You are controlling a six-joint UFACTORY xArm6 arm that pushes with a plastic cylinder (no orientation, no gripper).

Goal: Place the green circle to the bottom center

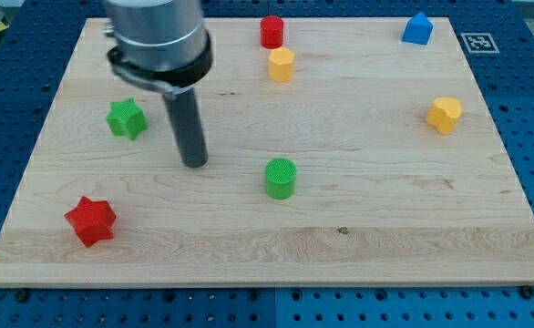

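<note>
Green circle (281,178) sits to the view's right of my tip (195,164), apart.
Tip touches nothing. You're pushing a light, rigid, likely slippery puck; meet its top edge squarely, or it'll slide off sideways.

A silver-grey cylindrical housing (154,25) with a black clamp ring (162,68) carries 1 straight dark rod ending in my tip (195,165).

– What colours do I have on the pale wooden board (385,228)?
– Green circle (281,178), green star (127,118), red star (91,220), red cylinder (272,32), two yellow blocks (282,65) (445,115), blue block (417,29); my tip (195,163) is dark.
</note>
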